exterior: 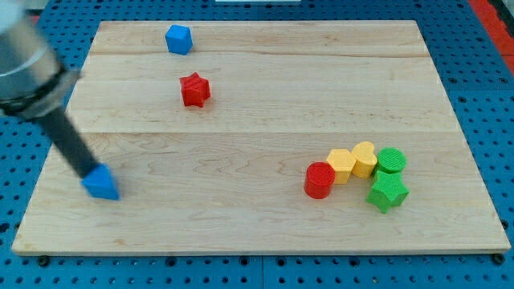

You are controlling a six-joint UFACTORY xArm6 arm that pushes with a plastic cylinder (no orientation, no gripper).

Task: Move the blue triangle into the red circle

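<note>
The blue triangle (pixel 101 184) lies near the view's bottom left of the wooden board (pixel 257 136). The red circle (pixel 320 180) stands far to its right, at the left end of a cluster of blocks. My tip (pixel 87 172) is the lower end of a dark rod coming down from the view's top left. It touches the blue triangle's upper left edge.
A yellow hexagon (pixel 341 165), a yellow heart-like block (pixel 364 158), a green circle (pixel 391 161) and a green star (pixel 388 193) crowd the red circle's right side. A red star (pixel 194 90) and a blue hexagon-like block (pixel 178 38) sit at the upper left.
</note>
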